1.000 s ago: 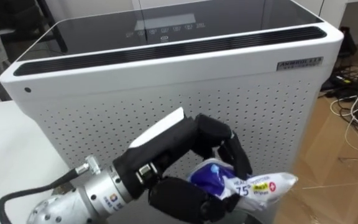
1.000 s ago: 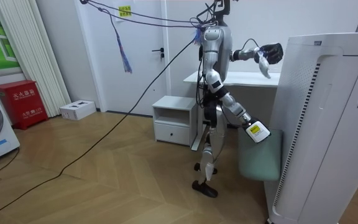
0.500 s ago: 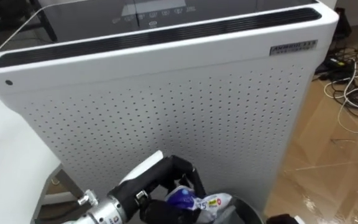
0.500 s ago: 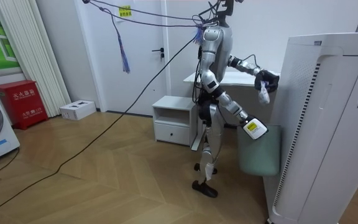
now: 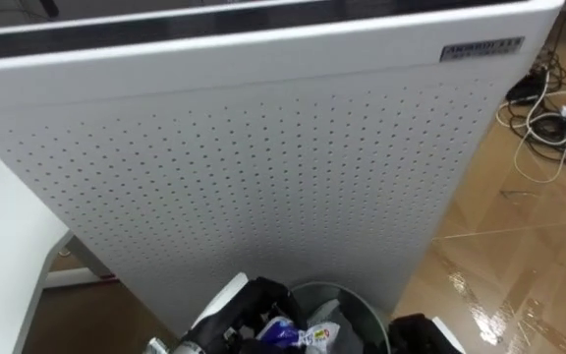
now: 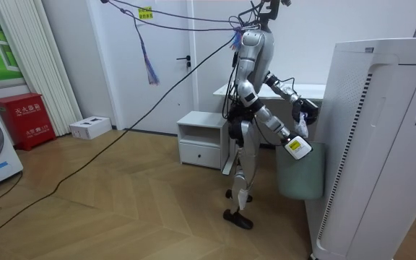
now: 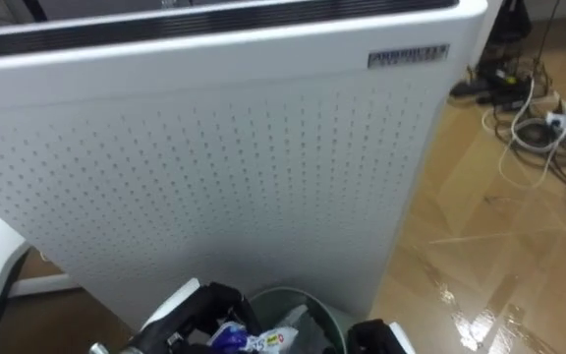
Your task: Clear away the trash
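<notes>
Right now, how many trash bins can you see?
1. The right hand holds the bin off the floor beside the white appliance, under the left hand that holds the packet. Another could be hidden behind the furniture.

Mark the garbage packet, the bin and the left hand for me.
garbage packet (image 5: 301,337), left eye view, on its blue and white printed front.
bin (image 5: 358,294), left eye view, on its grey rim.
left hand (image 5: 254,303), left eye view, on the dark back of the hand.
</notes>
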Controlling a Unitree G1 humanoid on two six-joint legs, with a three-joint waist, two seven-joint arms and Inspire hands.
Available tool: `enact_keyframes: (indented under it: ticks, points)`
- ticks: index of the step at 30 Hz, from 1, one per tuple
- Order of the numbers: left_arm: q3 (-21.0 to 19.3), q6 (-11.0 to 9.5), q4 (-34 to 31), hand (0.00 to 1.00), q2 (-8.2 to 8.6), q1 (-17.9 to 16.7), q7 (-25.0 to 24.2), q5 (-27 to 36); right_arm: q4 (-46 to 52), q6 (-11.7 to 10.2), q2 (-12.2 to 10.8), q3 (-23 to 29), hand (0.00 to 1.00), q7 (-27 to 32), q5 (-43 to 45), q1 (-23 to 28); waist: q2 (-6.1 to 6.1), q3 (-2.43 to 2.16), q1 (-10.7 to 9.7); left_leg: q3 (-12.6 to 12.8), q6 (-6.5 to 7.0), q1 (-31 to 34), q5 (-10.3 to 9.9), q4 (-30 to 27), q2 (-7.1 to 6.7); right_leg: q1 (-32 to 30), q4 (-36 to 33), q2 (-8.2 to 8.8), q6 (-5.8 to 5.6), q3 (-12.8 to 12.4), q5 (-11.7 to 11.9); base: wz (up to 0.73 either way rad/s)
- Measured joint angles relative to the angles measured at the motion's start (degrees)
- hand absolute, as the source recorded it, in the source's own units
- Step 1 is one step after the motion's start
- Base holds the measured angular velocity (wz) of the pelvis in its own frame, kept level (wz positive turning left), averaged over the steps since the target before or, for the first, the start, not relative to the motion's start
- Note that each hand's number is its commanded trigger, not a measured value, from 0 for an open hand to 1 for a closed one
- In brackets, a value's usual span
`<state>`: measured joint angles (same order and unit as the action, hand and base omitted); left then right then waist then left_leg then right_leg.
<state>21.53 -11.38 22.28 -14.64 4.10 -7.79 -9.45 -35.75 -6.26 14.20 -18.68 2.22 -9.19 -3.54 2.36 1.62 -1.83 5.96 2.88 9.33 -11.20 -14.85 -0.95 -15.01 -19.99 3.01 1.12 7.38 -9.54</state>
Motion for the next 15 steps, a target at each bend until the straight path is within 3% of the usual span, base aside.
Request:
enact_keyframes:
  ticks: [1, 2, 15]
  points:
    - [0.0, 0.0, 1.1, 0.55, 0.44, 0.1, 0.2, -0.4, 0.1, 0.0, -0.1, 0.0, 1.0, -0.5, 0.0, 0.0, 0.0, 0.0, 0.0, 0.0, 0.0, 0.0, 0.0, 0.0, 0.04, 0.0, 0.0, 0.04, 0.07, 0.1, 0.0, 0.05]
    - [0.0, 0.0, 1.6, 0.0, 0.63, 0.1, 0.2, -0.4, 0.1, 0.0, -0.4, 0.0, 1.0, -0.6, 0.0, 0.0, -0.01, 0.01, 0.0, 0.0, 0.0, 0.0, 0.0, 0.0, 0.04, 0.0, 0.0, 0.06, 0.08, 0.1, 0.0, 0.0]
    - [-0.2, -0.2, 3.7, 0.0, 2.68, 0.1, 1.0, -5.3, 1.0, -0.1, -2.0, 0.3, 1.0, -5.0, 0.1, -0.3, -0.73, 0.06, 0.6, 1.1, -0.01, 0.1, 0.0, -0.8, -0.05, -1.2, -1.4, -0.01, 0.2, -1.4, -0.1, -0.04]
